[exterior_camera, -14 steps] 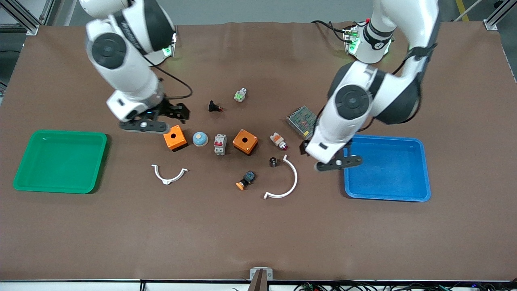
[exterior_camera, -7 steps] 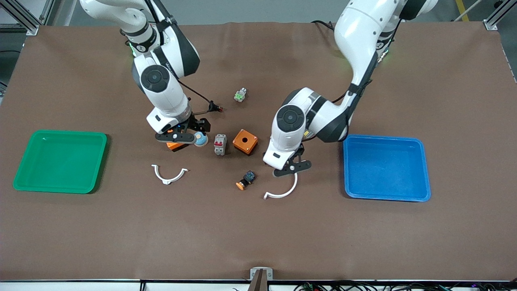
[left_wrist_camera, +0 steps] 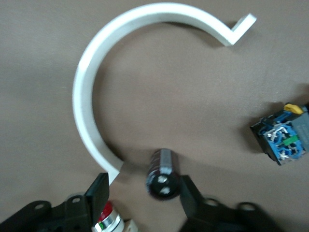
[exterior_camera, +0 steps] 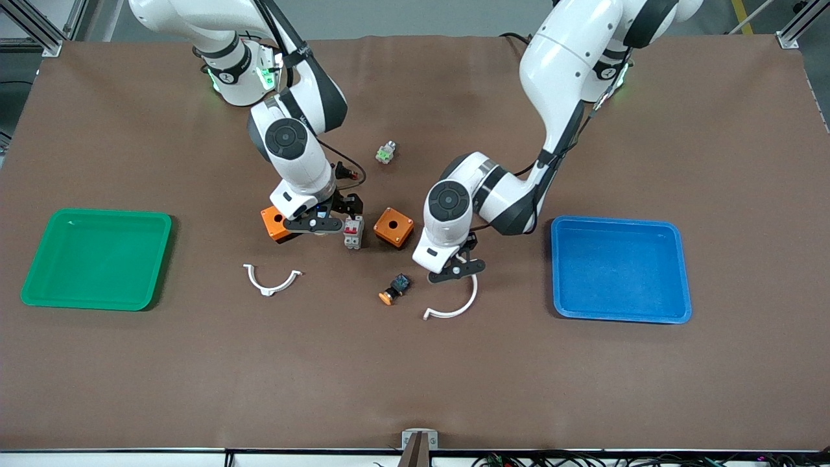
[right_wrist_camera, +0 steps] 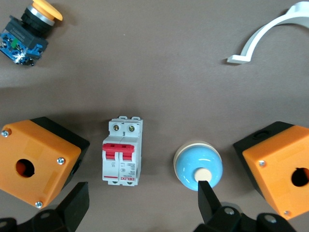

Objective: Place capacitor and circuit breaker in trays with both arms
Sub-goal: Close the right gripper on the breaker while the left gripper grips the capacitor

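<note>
The capacitor (left_wrist_camera: 163,173), a tiny black cylinder with a silvery band, stands upright on the brown mat; the front view hides it under the left hand. My left gripper (left_wrist_camera: 144,186) (exterior_camera: 454,267) is low over it and open, one finger against its side, the other a gap away. The circuit breaker (exterior_camera: 353,232) (right_wrist_camera: 122,157), white-grey with red levers, lies between two orange boxes. My right gripper (exterior_camera: 322,227) (right_wrist_camera: 142,200) hangs open just above it and the blue dome (right_wrist_camera: 198,164), holding nothing.
A green tray (exterior_camera: 97,213) lies at the right arm's end, a blue tray (exterior_camera: 619,222) at the left arm's end. Orange boxes (exterior_camera: 272,224) (exterior_camera: 393,227), two white arcs (exterior_camera: 272,280) (exterior_camera: 454,305), a push button (exterior_camera: 394,288) and a red-tipped part (left_wrist_camera: 106,220) crowd the middle.
Both arms swung in toward the table's middle. The left gripper left the blue tray's edge, came down over the capacitor and narrowed. The right gripper moved from the orange box to the circuit breaker.
</note>
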Motion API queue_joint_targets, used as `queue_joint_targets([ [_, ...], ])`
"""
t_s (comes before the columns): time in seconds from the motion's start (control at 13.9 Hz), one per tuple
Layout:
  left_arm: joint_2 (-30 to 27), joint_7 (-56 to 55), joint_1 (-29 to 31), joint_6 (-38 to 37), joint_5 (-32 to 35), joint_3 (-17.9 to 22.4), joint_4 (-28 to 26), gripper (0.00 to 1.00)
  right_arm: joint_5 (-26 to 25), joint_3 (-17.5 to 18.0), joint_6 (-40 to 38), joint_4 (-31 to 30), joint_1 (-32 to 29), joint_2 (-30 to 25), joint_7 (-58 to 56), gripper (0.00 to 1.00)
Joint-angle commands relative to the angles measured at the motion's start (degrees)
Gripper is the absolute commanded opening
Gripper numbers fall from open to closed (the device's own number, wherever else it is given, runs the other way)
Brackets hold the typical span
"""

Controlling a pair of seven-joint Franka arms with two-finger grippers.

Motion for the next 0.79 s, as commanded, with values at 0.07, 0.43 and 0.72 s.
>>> queue_joint_targets([
  [0.07,1.9,-1.1,-0.9,1.4,0.6,0.3,1.4,0.62,2.9,-0.3,0.4,3.4,1.5,3.7,0.4,0.97],
  [0.43,1.9,-1.1,-0.9,1.4,0.5,0.3,1.4,0.61,3.1,-0.3,0.3,6.5,2.2,7.6,0.5,0.9],
  [0.72,1.9,-1.0,-0.9,1.4,0.5,0.3,1.3,0.35,3.9,-0.4,0.5,7.5,2.3,9.5,0.5,0.88],
])
